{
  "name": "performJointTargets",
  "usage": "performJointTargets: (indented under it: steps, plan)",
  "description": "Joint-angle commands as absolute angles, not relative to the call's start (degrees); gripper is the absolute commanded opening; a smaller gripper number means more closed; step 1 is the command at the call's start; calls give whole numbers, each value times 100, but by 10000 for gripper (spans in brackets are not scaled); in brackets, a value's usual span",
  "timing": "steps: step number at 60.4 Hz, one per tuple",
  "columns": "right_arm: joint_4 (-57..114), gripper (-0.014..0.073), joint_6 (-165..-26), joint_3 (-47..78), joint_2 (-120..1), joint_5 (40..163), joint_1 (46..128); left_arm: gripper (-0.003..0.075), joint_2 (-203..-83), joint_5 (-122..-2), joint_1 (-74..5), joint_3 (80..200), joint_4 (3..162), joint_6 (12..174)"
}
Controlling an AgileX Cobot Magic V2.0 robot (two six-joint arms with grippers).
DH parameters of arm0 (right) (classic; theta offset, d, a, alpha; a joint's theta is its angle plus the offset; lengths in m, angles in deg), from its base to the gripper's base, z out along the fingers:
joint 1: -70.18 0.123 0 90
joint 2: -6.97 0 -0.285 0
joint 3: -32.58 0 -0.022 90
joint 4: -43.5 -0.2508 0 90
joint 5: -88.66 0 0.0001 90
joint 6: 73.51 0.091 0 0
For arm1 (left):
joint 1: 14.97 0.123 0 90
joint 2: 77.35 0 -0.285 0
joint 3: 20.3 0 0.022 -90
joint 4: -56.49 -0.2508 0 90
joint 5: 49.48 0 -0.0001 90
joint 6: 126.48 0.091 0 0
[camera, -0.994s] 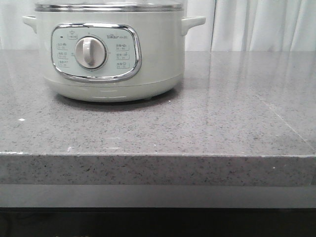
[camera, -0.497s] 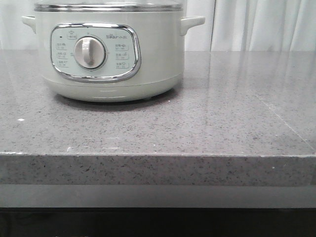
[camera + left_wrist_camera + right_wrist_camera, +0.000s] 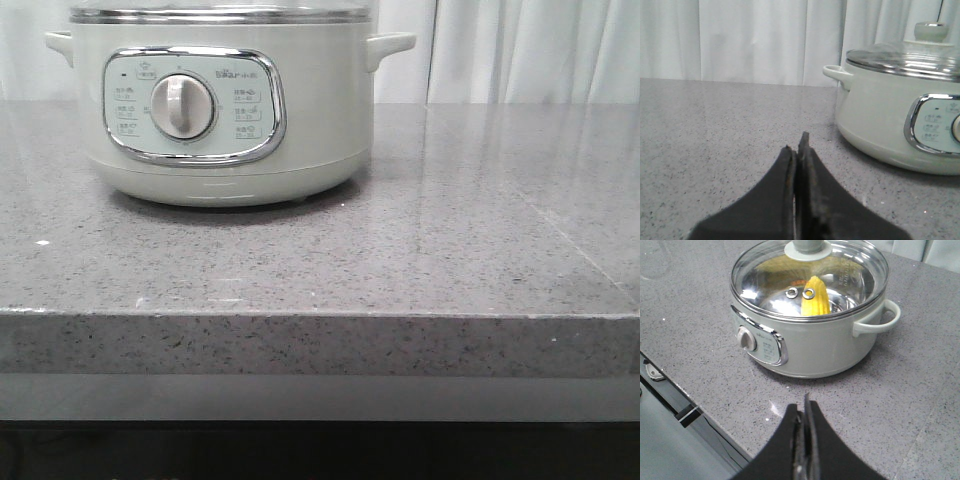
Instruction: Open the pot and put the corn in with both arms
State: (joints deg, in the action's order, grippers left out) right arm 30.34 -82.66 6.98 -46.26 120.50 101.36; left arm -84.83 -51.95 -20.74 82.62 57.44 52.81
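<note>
While both arms' jaws are pressed together, empty, the corn (image 3: pixel 815 296) lies inside the pot (image 3: pixel 810 340) (glass lid (image 3: pixel 810 277) on)

Both claws matte black — left claw (image 3: pixel 799 150), right claw (image 3: pixel 803 412) — tapered, scuffed tips

Left gripper (image 3: pixel 799 150): black fingers pressed together, tips meeting, nothing between them, held low. Right gripper (image 3: pixel 803 412): fingers likewise closed, empty, held higher, angled downward. Neither arm visible in front view.
</note>
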Motion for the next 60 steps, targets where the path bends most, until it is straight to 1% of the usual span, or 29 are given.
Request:
performJointTargets:
  steps: [1, 4, 9, 20, 32, 60]
  plan:
    - [2986, -122, -8283, 843, -4586, 11671, 10142, -20, -8386, -4357, -2016, 8110, 5815, 5297]
    - [2986, -122, -8283, 843, -4586, 11671, 10142, -20, -8386, -4745, -2007, 8157, 5825, 5297]
    - [2986, -122, -8283, 843, -4593, 11671, 10142, -20, -8386, -4837, -2007, 8131, 5825, 5297]
    - [2986, -122, -8283, 843, -4627, 11671, 10142, -20, -8386, -4760, -2007, 8131, 5815, 5273]
    - [2986, -122, -8283, 843, -4627, 11671, 10142, -20, -8386, -4760, -2018, 8131, 5649, 4899]
    - [2986, -122, -8283, 843, -4627, 11671, 10142, -20, -8386, -4745, -2018, 8131, 5572, 4898]
